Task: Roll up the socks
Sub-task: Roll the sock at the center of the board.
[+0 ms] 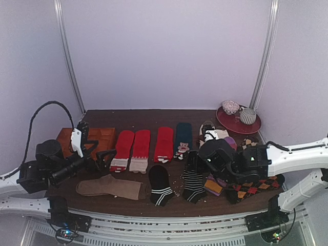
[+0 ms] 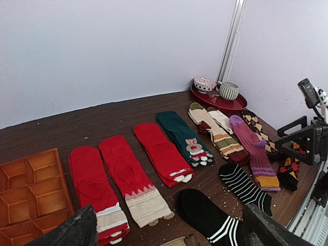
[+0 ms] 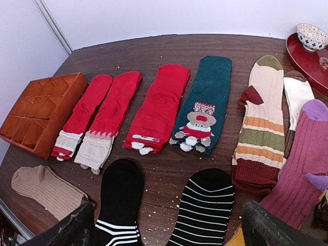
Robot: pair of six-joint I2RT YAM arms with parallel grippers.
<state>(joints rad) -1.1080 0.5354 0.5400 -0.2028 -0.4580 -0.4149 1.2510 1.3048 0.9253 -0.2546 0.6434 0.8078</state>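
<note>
The mostly black sock with a white-banded cuff [image 1: 160,184] lies flat near the table's front edge. The thinly white-striped black sock [image 1: 194,185] lies just right of it, apart from it. Both show in the left wrist view, black [image 2: 204,214] and striped [image 2: 245,185], and in the right wrist view, black [image 3: 120,197] and striped [image 3: 204,207]. My left gripper [image 1: 105,158] is open and empty above the table, left of the red socks. My right gripper [image 1: 193,161] is open and empty, hovering just behind the striped sock. Its fingertips [image 3: 274,228] frame both socks from above.
An orange divider tray [image 1: 100,134] stands at the back left. Red socks [image 1: 132,148], another red pair [image 1: 164,143] and a teal sock [image 1: 183,137] lie in a row behind. A tan sock [image 1: 110,187] lies front left. Patterned socks [image 1: 251,185] and a red plate with bowls [image 1: 239,122] are on the right.
</note>
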